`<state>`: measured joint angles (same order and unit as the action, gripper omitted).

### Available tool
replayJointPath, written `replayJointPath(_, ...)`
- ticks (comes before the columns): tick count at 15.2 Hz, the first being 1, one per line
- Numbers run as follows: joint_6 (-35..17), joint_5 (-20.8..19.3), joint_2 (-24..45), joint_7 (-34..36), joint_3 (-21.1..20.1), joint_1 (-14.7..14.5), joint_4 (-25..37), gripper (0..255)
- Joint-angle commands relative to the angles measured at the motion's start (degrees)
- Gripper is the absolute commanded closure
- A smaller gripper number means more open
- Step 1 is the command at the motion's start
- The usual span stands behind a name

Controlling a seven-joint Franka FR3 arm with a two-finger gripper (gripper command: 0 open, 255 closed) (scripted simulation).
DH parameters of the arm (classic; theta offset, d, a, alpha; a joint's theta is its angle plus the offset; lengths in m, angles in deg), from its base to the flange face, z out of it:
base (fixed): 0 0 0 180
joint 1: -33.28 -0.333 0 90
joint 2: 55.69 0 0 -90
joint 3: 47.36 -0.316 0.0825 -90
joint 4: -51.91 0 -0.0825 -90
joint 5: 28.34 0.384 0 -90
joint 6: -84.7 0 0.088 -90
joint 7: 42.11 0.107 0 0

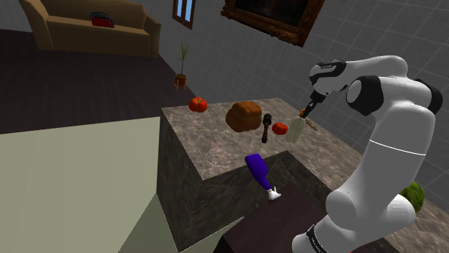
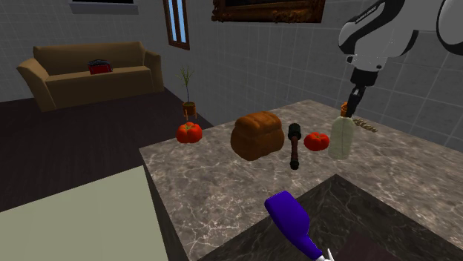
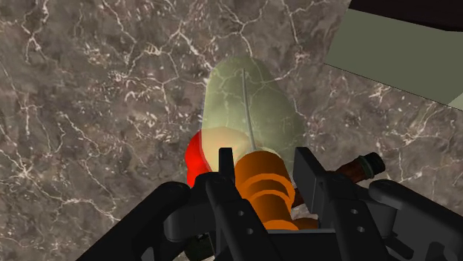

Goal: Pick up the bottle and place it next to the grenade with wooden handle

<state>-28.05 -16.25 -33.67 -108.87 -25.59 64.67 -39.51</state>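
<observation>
Pale-green bottle (image 3: 248,104), orange-capped, stands upright on the marble surface (image 3: 89,111); my jaws clasp its cap (image 3: 263,185) from above.

The bottle (image 2: 340,137) is pale cloudy green with an orange cap (image 3: 261,194); the pincer (image 3: 265,167) is all black. The desk (image 2: 215,189) is brown-grey marble, veined white. In the second exterior view, the tomato (image 2: 317,141) at the bottle's nine o'clock is red, the loaf (image 2: 257,135) brown, and the grenade (image 2: 294,146) black-headed and brown-handled.
</observation>
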Motion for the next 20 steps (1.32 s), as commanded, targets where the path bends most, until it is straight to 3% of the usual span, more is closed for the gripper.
replayJointPath(1, 0.0, 0.0, 0.0, 0.0, 0.0, 0.0, 0.0, 255)
replayJointPath(4, 0.0, 0.0, 0.0, 0.0, 0.0, 0.0, 0.0, 255)
replayJointPath(5, 0.0, 0.0, 0.0, 0.0, 0.0, 0.0, 0.0, 0)
replayJointPath(10, 0.0, 0.0, 0.0, 0.0, 0.0, 0.0, 0.0, 0)
replayJointPath(14, 6.5, -0.8, -1.5, 0.6, 0.5, 0.3, 5.2, 0)
replayJointPath(20, 6.5, -0.8, -1.5, 0.6, 0.5, 0.3, 5.2, 0)
